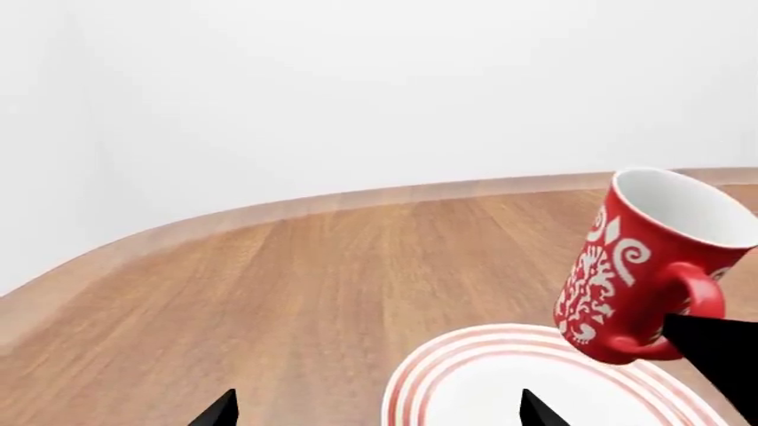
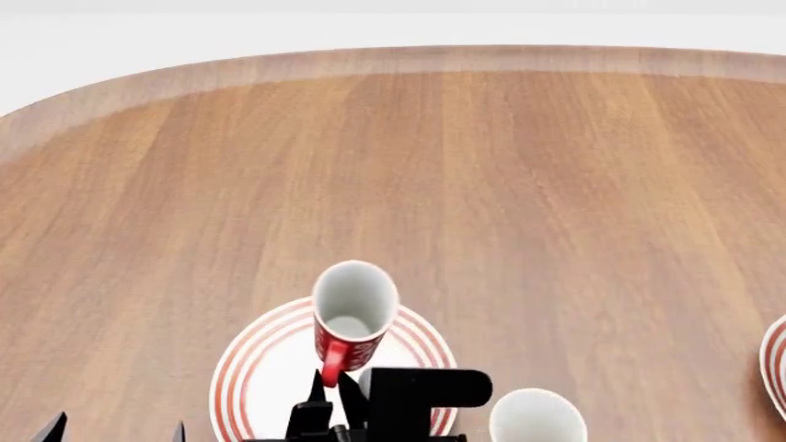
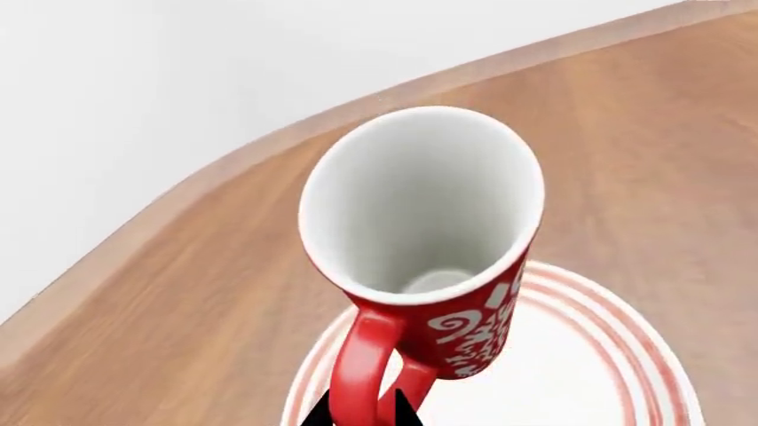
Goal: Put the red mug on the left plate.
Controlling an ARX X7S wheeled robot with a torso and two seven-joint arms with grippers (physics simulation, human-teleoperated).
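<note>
The red mug (image 2: 353, 313) with a white swirl pattern hangs tilted over the left plate (image 2: 264, 368), a white plate with red rings. My right gripper (image 2: 331, 396) is shut on the mug's red loop handle (image 3: 361, 373); in the right wrist view the gripper (image 3: 361, 413) pinches it from both sides. The mug (image 3: 427, 231) is white inside and empty. In the left wrist view the mug (image 1: 627, 266) leans above the far side of the plate (image 1: 533, 386). My left gripper (image 1: 373, 413) is open and empty beside the plate's near left rim; its tips show in the head view (image 2: 117, 431).
A plain white mug (image 2: 537, 419) stands just right of the plate near the front edge. The second ringed plate (image 2: 776, 364) shows at the far right edge. The wooden table (image 2: 491, 184) stretches back to a curved far edge against a white wall.
</note>
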